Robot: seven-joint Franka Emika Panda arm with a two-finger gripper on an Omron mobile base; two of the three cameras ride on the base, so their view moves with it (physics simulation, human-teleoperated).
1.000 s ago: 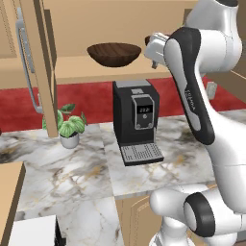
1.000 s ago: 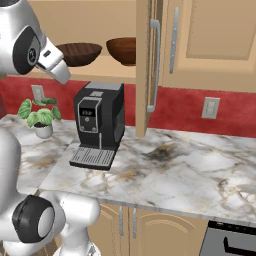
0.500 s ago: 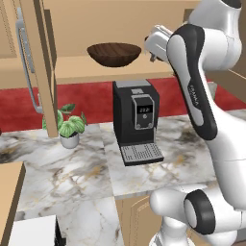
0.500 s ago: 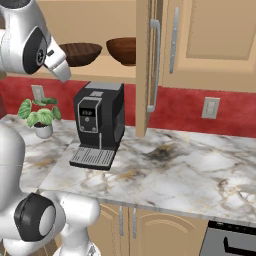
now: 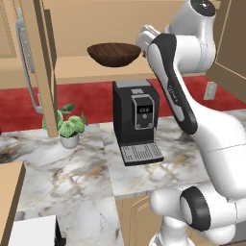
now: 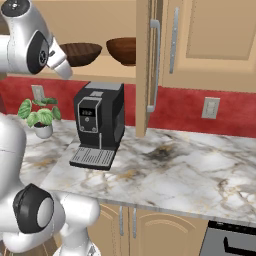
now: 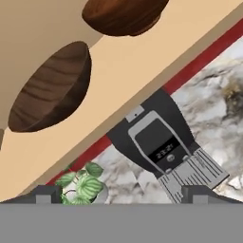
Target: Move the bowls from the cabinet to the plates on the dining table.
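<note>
With end effector (image 7: 121, 195) jaws spread wide, empty, raised near cabinet (image 6: 200, 45) shelf.
Two bowls, dark bowl (image 7: 50, 90) and reddish bowl (image 7: 121, 16), side by side on shelf above coffee machine (image 6: 99, 122) on counter (image 6: 170, 170).

The gripper covers the dark brown bowl's (image 6: 80, 54) left edge in the right base view. The reddish bowl (image 7: 124, 15) runs off the hand view's top edge. The fingertips (image 7: 47, 193) barely peek up, so their gap looks wide, perhaps.

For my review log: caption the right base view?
Two wooden bowls on the open cabinet shelf above a coffee machine.
</note>
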